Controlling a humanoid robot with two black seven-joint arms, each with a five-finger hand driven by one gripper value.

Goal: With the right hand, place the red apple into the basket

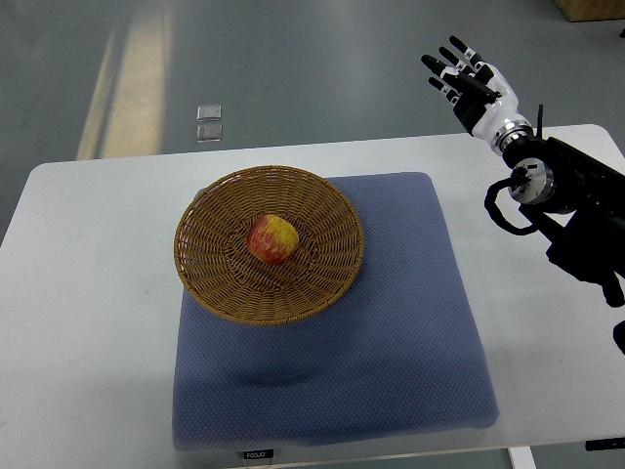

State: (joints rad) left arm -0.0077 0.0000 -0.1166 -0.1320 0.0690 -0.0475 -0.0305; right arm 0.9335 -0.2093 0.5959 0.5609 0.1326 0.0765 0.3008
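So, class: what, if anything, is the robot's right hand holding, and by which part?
Nothing: the right hand is open, and the apple lies in the basket.

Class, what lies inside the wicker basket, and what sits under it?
Inside the basket lies one red-yellow apple. Under it is a blue mat; the basket hides the mat directly beneath.

We find one piece of print only: a small dark tag [259, 454] with pale lettering on the near edge of the blue mat [410, 322]. The letters are too small for us to read.
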